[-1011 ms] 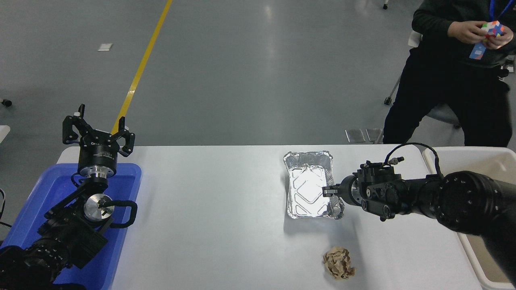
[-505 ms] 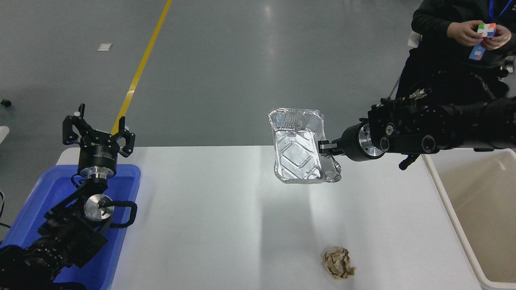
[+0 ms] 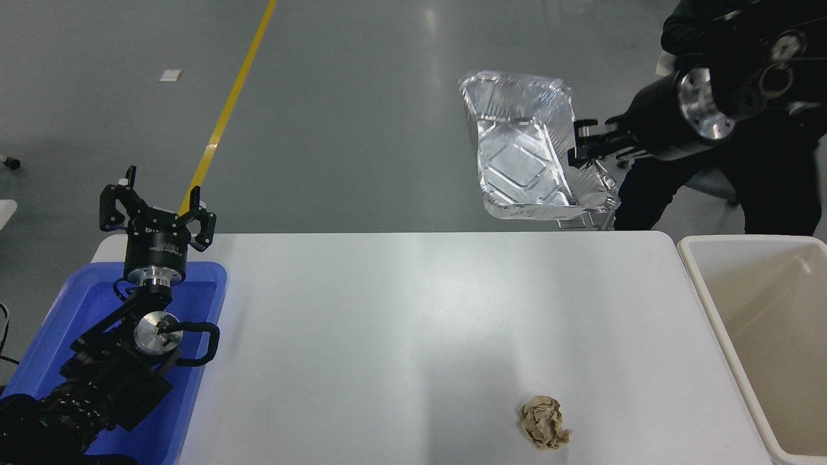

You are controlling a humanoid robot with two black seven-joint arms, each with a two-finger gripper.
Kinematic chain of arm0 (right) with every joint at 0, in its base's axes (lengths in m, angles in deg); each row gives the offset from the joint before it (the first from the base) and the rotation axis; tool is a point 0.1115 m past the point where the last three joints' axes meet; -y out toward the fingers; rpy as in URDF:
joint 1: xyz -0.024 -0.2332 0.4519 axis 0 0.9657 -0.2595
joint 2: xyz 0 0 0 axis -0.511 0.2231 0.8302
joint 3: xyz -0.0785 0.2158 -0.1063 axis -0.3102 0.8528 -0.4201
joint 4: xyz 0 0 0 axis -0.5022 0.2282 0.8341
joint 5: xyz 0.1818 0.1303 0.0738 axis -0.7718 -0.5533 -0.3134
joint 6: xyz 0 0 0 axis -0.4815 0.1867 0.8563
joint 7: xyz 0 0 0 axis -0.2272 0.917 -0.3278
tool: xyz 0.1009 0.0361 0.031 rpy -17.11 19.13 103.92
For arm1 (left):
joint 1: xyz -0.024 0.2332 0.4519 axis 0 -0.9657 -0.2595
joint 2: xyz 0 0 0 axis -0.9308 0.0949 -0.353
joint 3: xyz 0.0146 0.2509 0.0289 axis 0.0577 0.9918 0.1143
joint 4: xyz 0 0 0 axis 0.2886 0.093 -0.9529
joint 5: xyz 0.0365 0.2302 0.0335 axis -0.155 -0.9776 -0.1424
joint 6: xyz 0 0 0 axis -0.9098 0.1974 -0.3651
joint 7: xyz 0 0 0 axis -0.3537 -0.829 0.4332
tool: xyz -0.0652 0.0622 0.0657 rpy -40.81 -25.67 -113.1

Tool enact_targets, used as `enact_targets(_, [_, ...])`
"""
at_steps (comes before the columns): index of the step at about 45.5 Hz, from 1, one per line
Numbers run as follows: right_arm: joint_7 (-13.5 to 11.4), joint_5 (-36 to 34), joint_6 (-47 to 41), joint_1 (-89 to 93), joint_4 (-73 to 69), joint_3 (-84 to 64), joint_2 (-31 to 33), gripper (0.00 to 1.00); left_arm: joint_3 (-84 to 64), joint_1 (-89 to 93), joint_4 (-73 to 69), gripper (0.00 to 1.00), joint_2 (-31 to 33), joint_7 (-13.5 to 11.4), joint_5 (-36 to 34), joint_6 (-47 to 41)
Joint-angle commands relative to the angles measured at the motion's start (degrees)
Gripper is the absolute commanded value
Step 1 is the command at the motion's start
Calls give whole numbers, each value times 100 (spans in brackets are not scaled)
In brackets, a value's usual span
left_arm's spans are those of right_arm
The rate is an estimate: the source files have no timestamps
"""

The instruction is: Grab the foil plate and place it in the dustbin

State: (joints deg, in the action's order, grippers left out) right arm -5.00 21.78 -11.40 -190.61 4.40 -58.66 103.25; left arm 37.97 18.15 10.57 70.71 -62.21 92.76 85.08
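Head view: right end effector (image 3: 577, 143) clamping foil plate (image 3: 526, 155)

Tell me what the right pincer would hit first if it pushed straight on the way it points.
The right pincer points toward the picture's left, shut on the foil plate by its right rim. So the plate comes first; beyond it only open floor shows, though depth is hard to judge.

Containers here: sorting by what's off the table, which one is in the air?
The foil plate, held by the right claw; the dustbin and blue tray are not.
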Motion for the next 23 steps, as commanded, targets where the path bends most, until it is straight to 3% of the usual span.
enact_targets(1, [-122,6,-110,-182,598,-67,1286,0,0,5,1,99,-8,0,-1,4])
enact_targets(17, [-122,-125,918,1407,2602,678,3071,0,0,5,1,99,1,0,-1,4])
enact_targets(23, [-113,-1038,1682,2944,3374,1487,3151,0,0,5,1,99,1,0,-1,-5])
